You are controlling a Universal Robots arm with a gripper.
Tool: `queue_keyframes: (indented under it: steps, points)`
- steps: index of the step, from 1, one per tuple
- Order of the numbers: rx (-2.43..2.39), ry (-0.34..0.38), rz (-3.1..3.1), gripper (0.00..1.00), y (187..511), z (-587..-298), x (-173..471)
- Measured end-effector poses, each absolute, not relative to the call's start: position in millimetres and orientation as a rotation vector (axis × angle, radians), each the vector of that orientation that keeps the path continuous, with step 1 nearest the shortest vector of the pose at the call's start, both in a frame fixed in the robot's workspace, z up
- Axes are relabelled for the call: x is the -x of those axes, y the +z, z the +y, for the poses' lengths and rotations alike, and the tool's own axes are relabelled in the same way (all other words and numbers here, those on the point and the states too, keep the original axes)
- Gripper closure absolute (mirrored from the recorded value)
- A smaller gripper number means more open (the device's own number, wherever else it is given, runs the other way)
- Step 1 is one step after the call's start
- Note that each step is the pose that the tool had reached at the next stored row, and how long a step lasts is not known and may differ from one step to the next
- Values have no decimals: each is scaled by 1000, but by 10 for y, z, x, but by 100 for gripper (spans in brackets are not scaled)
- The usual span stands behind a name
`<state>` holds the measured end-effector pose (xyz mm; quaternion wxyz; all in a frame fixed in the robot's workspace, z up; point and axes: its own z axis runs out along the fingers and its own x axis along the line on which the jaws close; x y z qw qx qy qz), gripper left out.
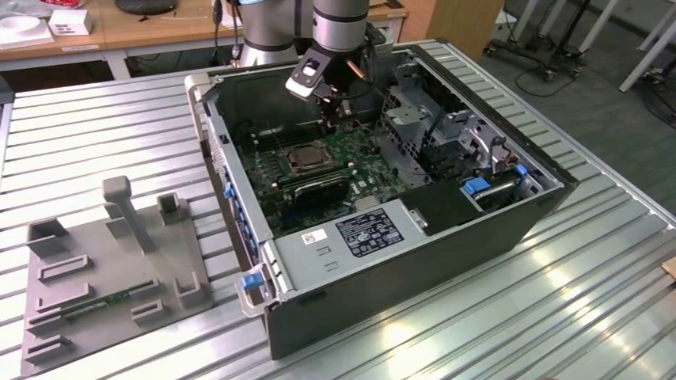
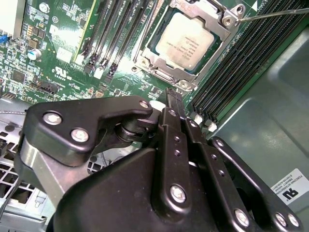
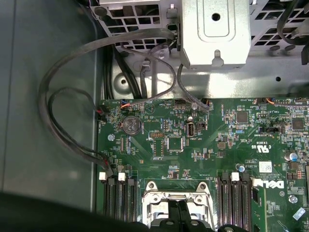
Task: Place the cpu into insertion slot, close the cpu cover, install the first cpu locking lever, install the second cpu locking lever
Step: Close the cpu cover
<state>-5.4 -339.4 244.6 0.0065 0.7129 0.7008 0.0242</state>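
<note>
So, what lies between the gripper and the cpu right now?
In the second wrist view, just the cpu cover's silver frame edge and a sliver of green circuit board separate the shut gripper from the cpu.

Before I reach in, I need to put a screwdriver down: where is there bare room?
The slatted table is bare beyond the grey fixture, on the exterior view's left of the computer case, and again on its right. Inside the case it is crowded: gripper over the board, cables alongside.
</note>
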Motion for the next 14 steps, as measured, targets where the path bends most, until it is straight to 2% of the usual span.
queue_keyframes:
  steps: [7,14]
  points:
    - [-2249,36,2210,89,2445,-3394,51]
    - [-2254,27,2214,89,2444,-3394,51]
